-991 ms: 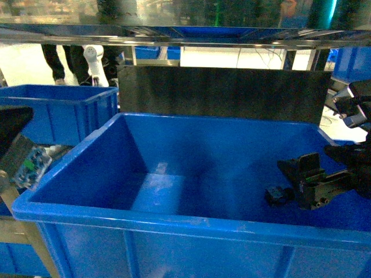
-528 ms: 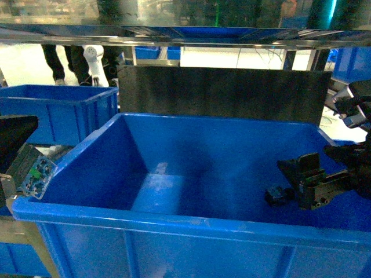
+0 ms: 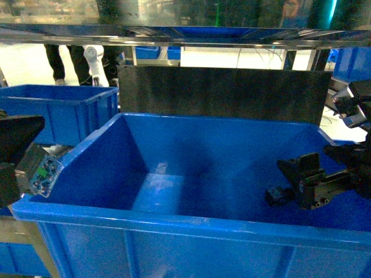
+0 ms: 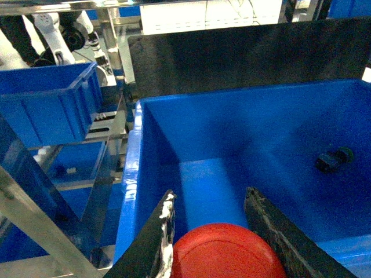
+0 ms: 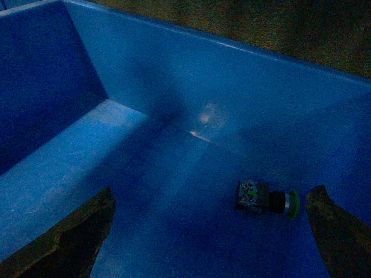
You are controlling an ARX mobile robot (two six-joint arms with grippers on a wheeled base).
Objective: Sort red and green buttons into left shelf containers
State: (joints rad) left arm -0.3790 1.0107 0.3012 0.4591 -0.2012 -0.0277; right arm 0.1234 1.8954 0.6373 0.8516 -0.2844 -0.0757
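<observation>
- Head view: the big bin is filling the middle of the frame. The green button is lying on the bin floor at the right, just left of the right gripper, which is reaching in over the right wall.
- Head view: the left gripper is showing at the far left edge, outside the bin's left wall and near rim height. A second bin is sitting behind it on the left.
- Left wrist view: the left gripper is grasping the red button; its round cap is filling the gap between the two fingers. The bin's near-left corner is lying just ahead, with the open interior ahead and to the right. The green button is sitting far right on the floor.
- Right wrist view: the right gripper is hanging released, fingers wide apart and holding nothing. The green button is lying on its side on the floor, long axis running left-right, cap pointing right, nearer the right finger.
- Judgement: the green button looks sorted, and the red one is not yet over any bin. The coming move is turning on the left gripper's offset: it is needing to carry the red button across a rim before releasing. I cannot tell which bin is meant for red.
</observation>
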